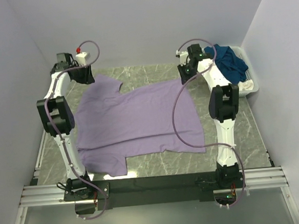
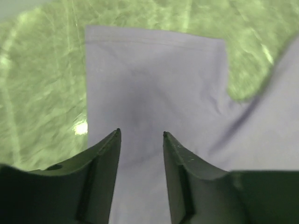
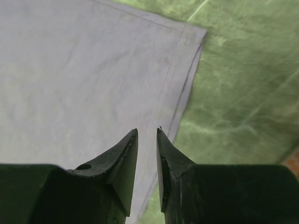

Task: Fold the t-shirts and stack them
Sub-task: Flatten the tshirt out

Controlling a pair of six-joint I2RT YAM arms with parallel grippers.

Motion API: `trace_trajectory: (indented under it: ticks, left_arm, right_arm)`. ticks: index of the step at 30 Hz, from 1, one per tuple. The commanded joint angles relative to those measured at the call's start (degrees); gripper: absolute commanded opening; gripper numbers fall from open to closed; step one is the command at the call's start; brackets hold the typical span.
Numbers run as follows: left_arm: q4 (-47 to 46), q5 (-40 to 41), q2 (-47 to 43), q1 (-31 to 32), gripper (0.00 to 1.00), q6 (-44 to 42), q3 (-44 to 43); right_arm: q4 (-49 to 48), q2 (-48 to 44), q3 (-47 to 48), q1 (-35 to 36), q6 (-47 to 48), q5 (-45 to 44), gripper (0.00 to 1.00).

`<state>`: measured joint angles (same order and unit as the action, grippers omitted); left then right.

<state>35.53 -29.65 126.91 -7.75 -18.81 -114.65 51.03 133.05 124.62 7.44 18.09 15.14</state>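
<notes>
Pale lilac walls [image 1: 148,25] close in a green marbled table [image 1: 251,130] on three sides. Spread flat across most of that table lies one lilac t-shirt [image 1: 134,118], plain and short-sleeved, its collar end towards the left and its hem towards the right. One sleeve [image 2: 154,84] points to the far left corner and the other to the near edge (a long, deep fold runs across the shirt's near part).

Two arms rise from the near edge, the left arm [image 1: 57,116] over the shirt's left side and the right arm [image 1: 223,104] beside its right side. One white basket [image 1: 253,87] sits in the far right corner, with one dark blue t-shirt [image 1: 231,62] heaped in it. That makes three garments in sight, counting the white cloth in the basket.

The left gripper [image 2: 140,133] hangs over the far sleeve, its fingers parted with flat cloth showing between them. The right gripper [image 3: 147,130] sits above the hem's stitched far corner [image 3: 187,42], fingers only narrowly apart and holding nothing.
</notes>
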Motion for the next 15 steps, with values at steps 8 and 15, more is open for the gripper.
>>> trace_trajectory:
  ticks: [8, 15]
  left_arm:
    - [-10.5, 2.0, 8.0, 2.4, 0.44, 13.4, 0.0]
    - [-4.9, 9.9, 15.7, 2.3, 0.41, 14.4, -6.7]
  right_arm:
    - [-9.8, 4.7, 0.6, 1.6, -11.4, -1.0, 0.29]
    - [-4.5, 10.4, 7.0, 1.7, -14.1, -4.3, 0.29]
